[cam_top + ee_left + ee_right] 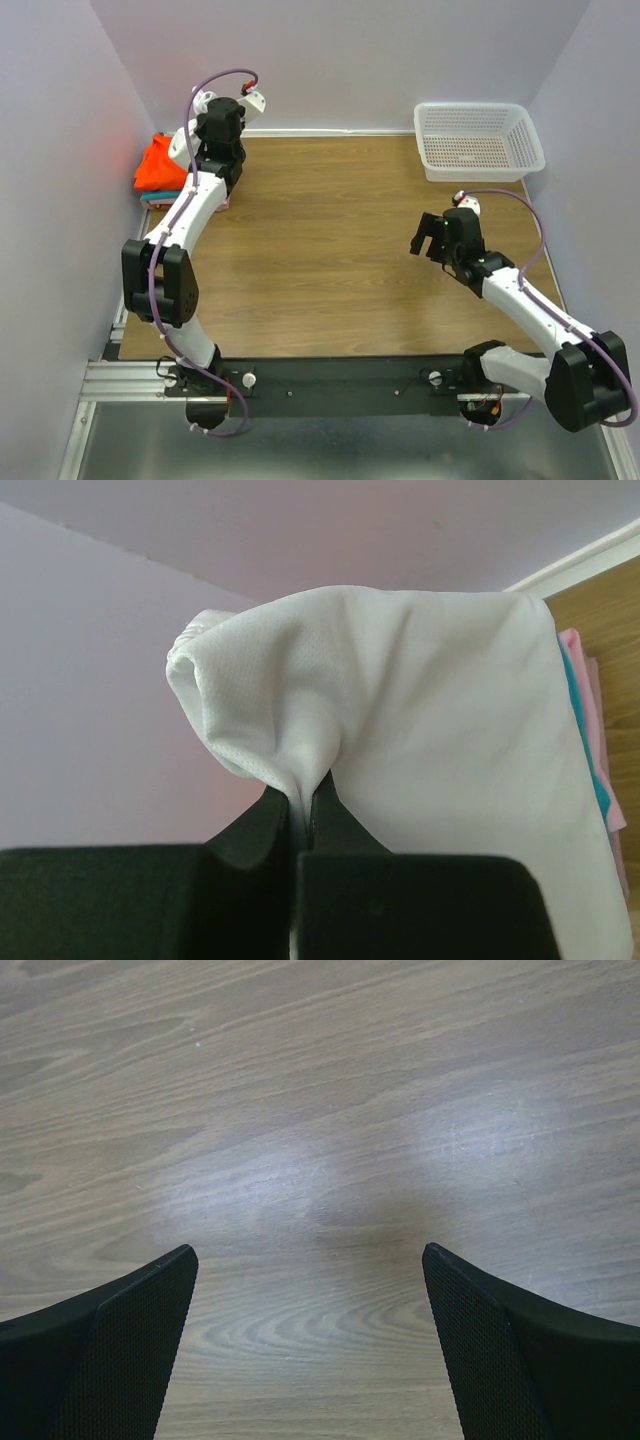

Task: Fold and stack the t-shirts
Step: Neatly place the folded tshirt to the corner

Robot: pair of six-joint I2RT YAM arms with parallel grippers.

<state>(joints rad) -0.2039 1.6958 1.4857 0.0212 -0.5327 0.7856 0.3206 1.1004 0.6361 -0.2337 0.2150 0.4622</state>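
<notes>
Sitting far-right: white plastic mesh basket (478, 140). Pinching plain white cloth t-shirt (420, 730), by folded orange-red t-shirt (160, 165) at left wall (60, 200): left gripper (297, 798), arm extended fwd. Hovering w/ jaws apart: right gripper (310, 1350).

White plastic mesh basket (476, 168), upright at the far right corner of a wood-grain table (330, 260). Pale lilac walls (350, 50) enclosing the left, far and right sides. Silver metal rail (125, 380) along the table's near edge.
</notes>
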